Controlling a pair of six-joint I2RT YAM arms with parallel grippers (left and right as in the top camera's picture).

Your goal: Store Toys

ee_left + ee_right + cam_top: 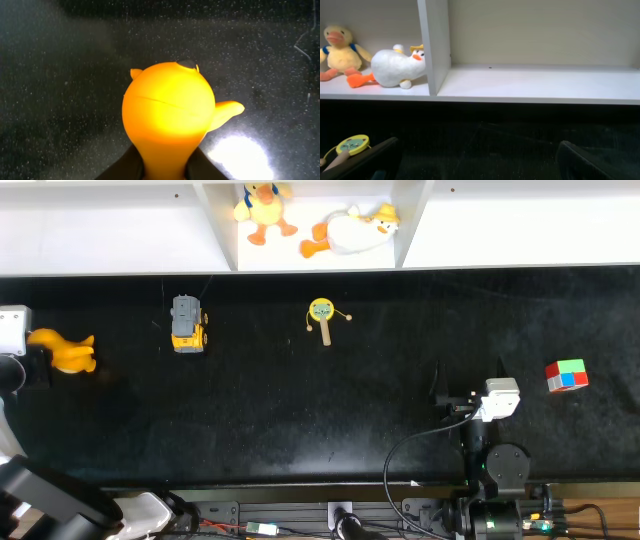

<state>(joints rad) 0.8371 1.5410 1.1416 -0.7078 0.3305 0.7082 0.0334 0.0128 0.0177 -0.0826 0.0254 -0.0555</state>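
A: Gripping anything, the left end effector?
B: Yes. Its fingers are clamped on the narrow end of the orange toy, at the far left of the black bench.
A: And the right end effector?
B: Its fingers are spread wide with nothing between them. It sits over the bench's right part, facing the white shelf.
A: Other toys?
B: A yellow truck and a small rattle drum lie on the bench, well apart. A coloured cube lies near the right edge. A yellow duck plush sits just beside a white duck plush in the shelf's middle compartment.
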